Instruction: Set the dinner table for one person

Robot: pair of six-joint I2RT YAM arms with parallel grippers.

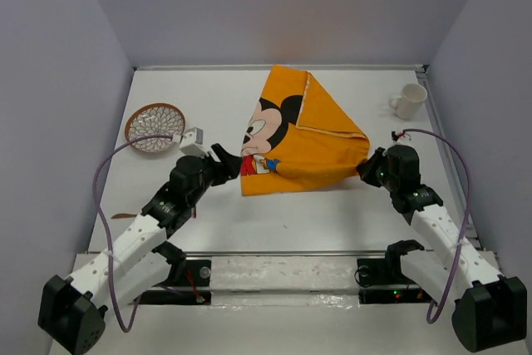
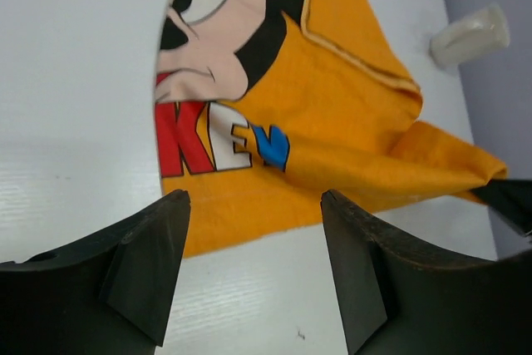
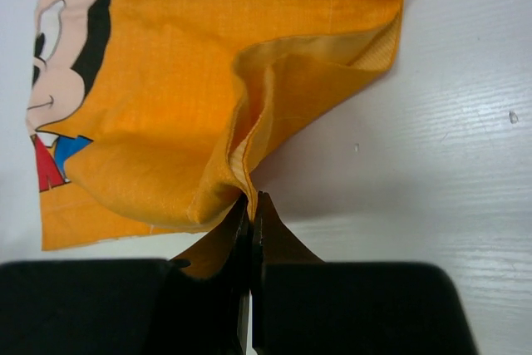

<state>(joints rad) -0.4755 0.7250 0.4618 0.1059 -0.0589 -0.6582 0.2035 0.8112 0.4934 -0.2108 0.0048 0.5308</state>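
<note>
The dinner table (image 1: 274,222) is a wide white tabletop. On it lies an orange Mickey Mouse cloth mat (image 1: 307,139), partly folded over itself, with its right corner lifted and bunched. My right gripper (image 3: 252,199) is shut on that bunched corner of the mat (image 3: 166,106); in the top view the right gripper (image 1: 366,168) sits at the mat's right tip. My left gripper (image 2: 253,197) stands open just short of the mat's near left edge (image 2: 233,230), with the mat's near left corner showing between its fingers. From above, the left gripper (image 1: 229,160) is beside the printed letters.
A white mug (image 1: 409,100) stands at the back right, also seen on its far side by the left wrist camera (image 2: 470,35). A round brown-rimmed plate lies at the left, close behind the left arm. Grey walls enclose the table on three sides.
</note>
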